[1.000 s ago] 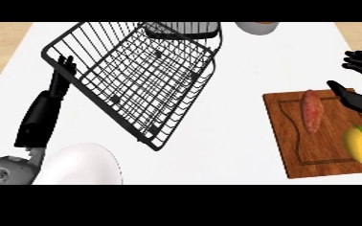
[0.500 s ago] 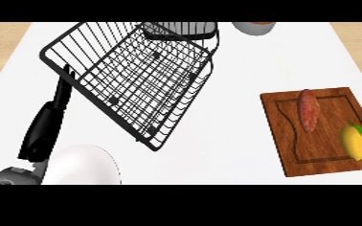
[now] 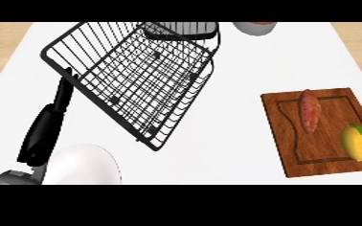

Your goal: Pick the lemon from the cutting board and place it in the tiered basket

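The yellow lemon (image 3: pixel 352 141) lies at the right end of the wooden cutting board (image 3: pixel 290 139), cut off by the view's right edge. Beside it on the board lies a reddish sweet potato (image 3: pixel 309 110). The black wire tiered basket (image 3: pixel 134 81) fills the upper left and looks tilted. My left hand (image 3: pixel 62 92) comes up along the left edge on its dark arm and ends at the basket's lower left rim, with its fingers hidden there. My right hand does not show.
A grey bowl (image 3: pixel 254 27) stands at the back of the white counter, and a dark grey object (image 3: pixel 187 27) sits behind the basket. A white rounded shape (image 3: pixel 81 165) fills the lower left corner. Bare counter lies between basket and board.
My right hand, which showed over the board's right side one second ago, has left the view. The left arm sits lower against the basket's rim. The lemon has not moved.
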